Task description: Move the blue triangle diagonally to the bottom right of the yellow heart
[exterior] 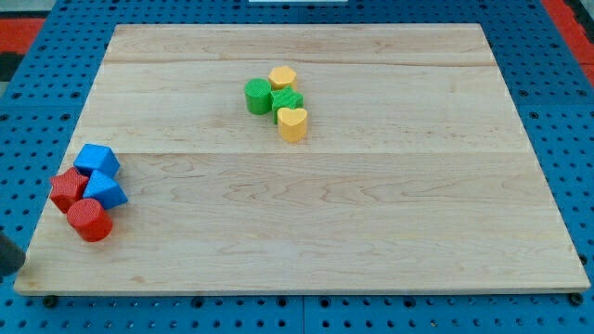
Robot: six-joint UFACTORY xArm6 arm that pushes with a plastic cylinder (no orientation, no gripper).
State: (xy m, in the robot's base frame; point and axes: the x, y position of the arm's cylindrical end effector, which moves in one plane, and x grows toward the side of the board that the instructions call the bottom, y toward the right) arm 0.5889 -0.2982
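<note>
The blue triangle [107, 192] lies near the board's left edge, in a tight cluster with a blue block [96, 160] above it, a red star-like block [67, 188] to its left and a red cylinder [89, 221] below it. The yellow heart [292, 122] lies in the upper middle of the board, far to the right of the triangle. A dark shape at the view's left edge, just off the board's bottom-left corner, looks like my tip [9, 269]. It is below and left of the red cylinder and touches no block.
A yellow hexagon [282, 77], a green cylinder [257, 96] and a green block [287, 99] sit packed just above the yellow heart. The wooden board [371, 232] rests on a blue pegboard.
</note>
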